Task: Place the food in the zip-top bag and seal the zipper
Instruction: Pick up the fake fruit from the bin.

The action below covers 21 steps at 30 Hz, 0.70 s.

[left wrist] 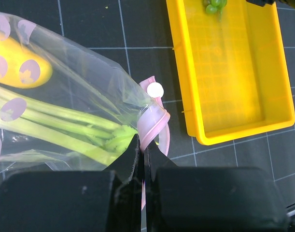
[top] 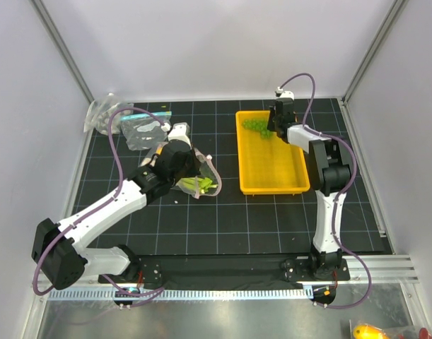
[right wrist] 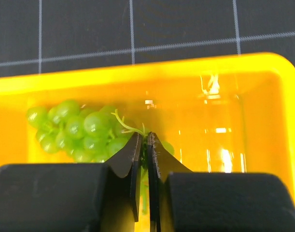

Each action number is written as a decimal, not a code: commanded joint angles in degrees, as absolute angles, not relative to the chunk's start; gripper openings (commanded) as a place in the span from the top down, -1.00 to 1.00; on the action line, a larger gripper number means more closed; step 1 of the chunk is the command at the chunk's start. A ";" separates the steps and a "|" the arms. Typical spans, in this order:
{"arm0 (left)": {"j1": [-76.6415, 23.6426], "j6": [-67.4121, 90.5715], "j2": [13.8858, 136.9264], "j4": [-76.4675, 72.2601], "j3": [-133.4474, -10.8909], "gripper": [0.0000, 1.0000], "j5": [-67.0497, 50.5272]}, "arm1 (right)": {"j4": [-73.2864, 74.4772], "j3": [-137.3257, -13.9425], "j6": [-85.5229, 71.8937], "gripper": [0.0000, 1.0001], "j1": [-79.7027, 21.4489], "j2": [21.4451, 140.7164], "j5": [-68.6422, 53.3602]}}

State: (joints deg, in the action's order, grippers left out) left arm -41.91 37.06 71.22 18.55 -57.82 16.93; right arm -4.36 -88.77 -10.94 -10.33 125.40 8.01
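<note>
Pinches the zipper of the zip-top bag in the left tool, celery and yellow fruit inside. Clamps the right tool on the grapes at the tray's 11 o'clock corner.

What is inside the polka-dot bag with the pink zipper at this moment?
The celery and yellow fruit show through the bag. The grapes lie in the yellow tray. The left arm covers the bag's far end from above.

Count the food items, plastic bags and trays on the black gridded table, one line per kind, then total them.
Food: 3 (celery, yellow fruit, grapes)
Bags: 3 (dotted bag, blue-strip bag, bunched bag)
Trays: 1 (yellow tray)
Total: 7
</note>
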 commanded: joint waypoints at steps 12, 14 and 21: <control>-41.92 36.48 69.87 16.43 -60.38 1.00 15.91 | -13.27 -67.16 -18.71 0.98 -12.74 92.13 9.23; -41.92 36.48 69.96 16.44 -60.56 0.99 15.12 | -13.62 -63.48 -20.55 0.98 -14.49 86.50 8.35; -41.92 36.65 69.87 16.61 -61.00 0.99 11.95 | -17.06 -51.69 -25.05 0.98 -23.44 67.95 8.52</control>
State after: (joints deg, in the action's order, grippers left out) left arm -41.91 37.06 71.20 18.68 -58.24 14.13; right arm -12.38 -53.28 -22.04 -19.33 74.11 7.94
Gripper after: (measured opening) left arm 0.018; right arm 0.123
